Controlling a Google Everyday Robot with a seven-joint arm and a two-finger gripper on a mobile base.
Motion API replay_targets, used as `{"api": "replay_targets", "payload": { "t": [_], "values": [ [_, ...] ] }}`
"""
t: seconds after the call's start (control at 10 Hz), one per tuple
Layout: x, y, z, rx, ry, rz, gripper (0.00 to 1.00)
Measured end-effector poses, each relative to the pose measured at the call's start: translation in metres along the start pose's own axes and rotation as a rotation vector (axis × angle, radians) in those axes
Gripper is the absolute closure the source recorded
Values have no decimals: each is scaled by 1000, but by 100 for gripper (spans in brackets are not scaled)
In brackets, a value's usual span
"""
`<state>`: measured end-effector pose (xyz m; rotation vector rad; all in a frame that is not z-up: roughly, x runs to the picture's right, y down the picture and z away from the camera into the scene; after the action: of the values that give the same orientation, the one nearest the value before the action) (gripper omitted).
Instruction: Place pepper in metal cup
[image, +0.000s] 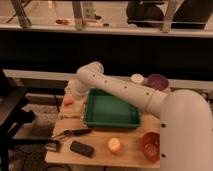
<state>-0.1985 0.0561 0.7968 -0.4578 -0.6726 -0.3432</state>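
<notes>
The pepper (67, 101) is a small orange-red shape lying near the left edge of the wooden table (100, 139). My gripper (76, 95) hangs at the end of the white arm (125, 90), just right of the pepper and slightly above it, left of the green tray. It stands open with nothing in it. The metal cup is hidden in this view.
A green tray (111, 111) fills the table's middle. A white cup (137, 78) and a purple bowl (157, 81) stand at the back right, a red-brown bowl (150, 145) front right. A round yellow-red fruit (115, 145), a black block (81, 148) and a dark-handled tool (70, 133) lie along the front.
</notes>
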Motion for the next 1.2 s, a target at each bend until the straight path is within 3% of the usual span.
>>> {"api": "replay_targets", "payload": {
  "t": [0.7,0.8,1.1,1.2],
  "values": [
    [-1,-25,50,-52,-28,8,20],
    [2,-27,56,-62,-13,3,20],
    [13,-30,75,-101,103,-16,20],
    [21,-31,78,-108,117,-4,20]
  ]
}}
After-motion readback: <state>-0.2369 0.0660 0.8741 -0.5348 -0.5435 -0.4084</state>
